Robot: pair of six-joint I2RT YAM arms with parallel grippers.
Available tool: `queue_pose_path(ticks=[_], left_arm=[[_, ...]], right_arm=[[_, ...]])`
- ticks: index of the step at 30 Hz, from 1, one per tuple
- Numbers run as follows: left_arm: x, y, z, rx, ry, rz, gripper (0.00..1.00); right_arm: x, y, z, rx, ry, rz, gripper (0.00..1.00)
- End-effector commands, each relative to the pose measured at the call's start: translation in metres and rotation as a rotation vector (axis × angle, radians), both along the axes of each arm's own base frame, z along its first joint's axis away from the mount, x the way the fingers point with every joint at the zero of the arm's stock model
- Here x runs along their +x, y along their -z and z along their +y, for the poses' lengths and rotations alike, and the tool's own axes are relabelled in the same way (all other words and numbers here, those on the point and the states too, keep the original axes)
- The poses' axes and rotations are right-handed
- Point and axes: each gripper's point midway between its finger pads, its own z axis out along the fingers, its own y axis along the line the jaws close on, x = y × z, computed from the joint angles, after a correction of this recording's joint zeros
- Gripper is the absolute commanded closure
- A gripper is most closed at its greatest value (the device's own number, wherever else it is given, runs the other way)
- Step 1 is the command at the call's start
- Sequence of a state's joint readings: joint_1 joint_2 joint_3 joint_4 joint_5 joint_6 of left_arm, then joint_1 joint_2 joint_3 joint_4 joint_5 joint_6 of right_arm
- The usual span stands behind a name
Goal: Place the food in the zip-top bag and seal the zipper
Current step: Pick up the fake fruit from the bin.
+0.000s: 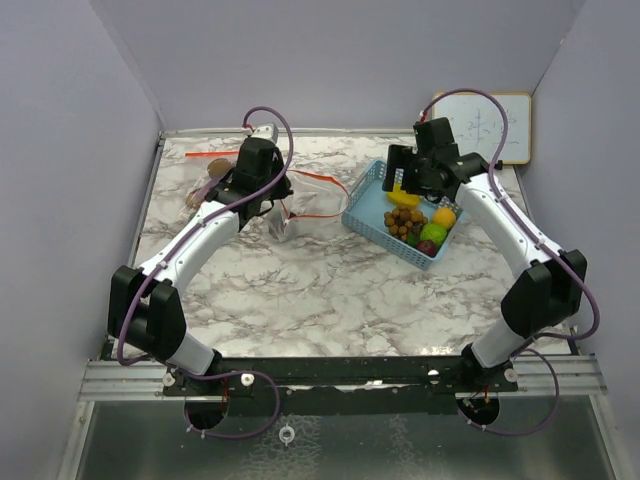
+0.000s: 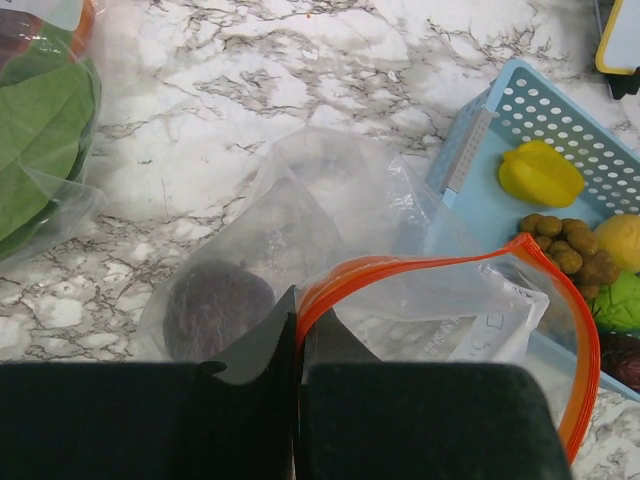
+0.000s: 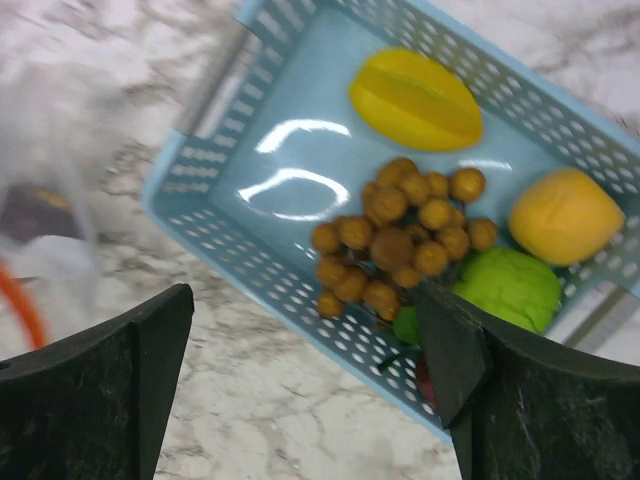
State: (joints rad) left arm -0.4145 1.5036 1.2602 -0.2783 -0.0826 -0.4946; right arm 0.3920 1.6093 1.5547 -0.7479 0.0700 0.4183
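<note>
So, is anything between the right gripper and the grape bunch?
Nothing visible. The right gripper hangs above the basket, jaws open, and the grape bunch lies uncovered below it.

White marble-patterned table [image 1: 330, 300], grey veining. Lying directly on top:
- blue mesh basket [image 1: 362, 190], right of centre toward far side, set at angle to table edges
- clear zip-top bag [image 1: 305, 200] with orange zipper, just left of basket
- second clear bag [image 2: 70, 215] with green leaf [image 2: 40, 130] inside, far left
- small whiteboard [image 1: 490, 125], far right corner, against wall
</note>
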Motion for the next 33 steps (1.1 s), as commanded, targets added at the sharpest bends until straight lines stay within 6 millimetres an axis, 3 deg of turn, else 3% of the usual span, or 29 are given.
queue_pose_path(ticks=[1, 8, 17, 26, 29, 33], left_arm=[[-0.002, -0.023, -0.011, -0.056, 0.046, -0.056, 1.00], [-0.008, -0.026, -0.012, -0.071, 0.058, -0.064, 1.00], [-0.010, -0.029, -0.008, -0.061, 0.055, -0.074, 1.00], [-0.008, -0.033, -0.011, -0.060, 0.067, -0.078, 1.00], [-0.008, -0.033, -0.010, -0.056, 0.068, -0.078, 1.00], [-0.006, -0.034, -0.011, -0.054, 0.069, -0.081, 1.00]], right_arm=[[-0.025, 0.071, -0.042, -0.179, 0.103, 0.244, 0.05], [-0.010, 0.115, -0.038, -0.225, 0.063, 0.299, 0.01], [-0.030, 0.161, -0.055, -0.324, 0.097, 0.434, 0.00], [-0.024, 0.207, -0.064, -0.401, 0.150, 0.499, 0.00], [-0.026, 0.213, -0.059, -0.368, 0.139, 0.500, 0.08], [-0.016, 0.188, -0.052, -0.313, 0.131, 0.410, 0.32]])
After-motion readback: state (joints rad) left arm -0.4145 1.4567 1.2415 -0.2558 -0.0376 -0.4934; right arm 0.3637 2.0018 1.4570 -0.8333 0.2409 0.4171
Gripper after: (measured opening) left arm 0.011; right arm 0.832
